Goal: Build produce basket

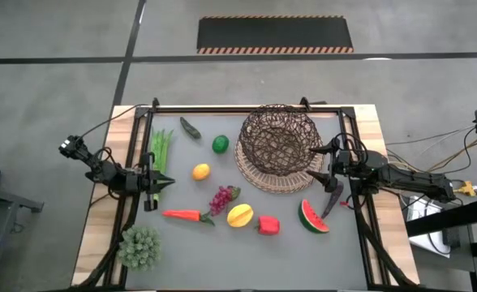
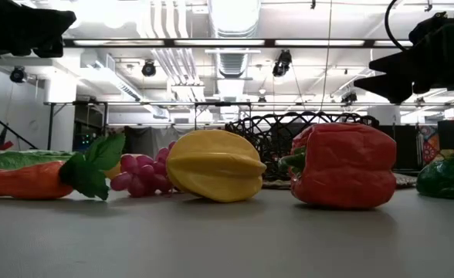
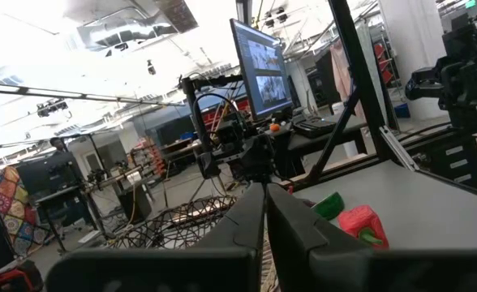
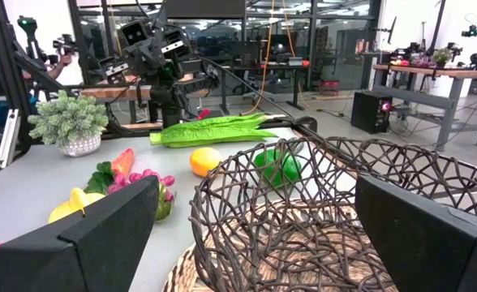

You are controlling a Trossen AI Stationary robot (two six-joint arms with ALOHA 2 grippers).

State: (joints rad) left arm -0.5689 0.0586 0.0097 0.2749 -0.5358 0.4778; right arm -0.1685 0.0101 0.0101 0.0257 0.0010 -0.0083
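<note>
A grey concrete floor [image 1: 52, 32] was seen around the table, crossed by a dark seam and marked by a black mat edged in orange-and-black hazard stripes [image 1: 275, 34]. Overhead, white ceiling ducts [image 2: 169, 27] and bright strip lights [image 2: 235, 11] were shown. A lit computer monitor [image 3: 260, 69] was set on a distant desk.

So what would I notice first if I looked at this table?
Probably the big round dark brown wicker basket at the table's back, near the middle, with nothing in it. Then the colourful toy food spread beside it, like the red watermelon slice and the orange carrot about halfway back. A pale green bushy plant sits at the front left corner.
</note>
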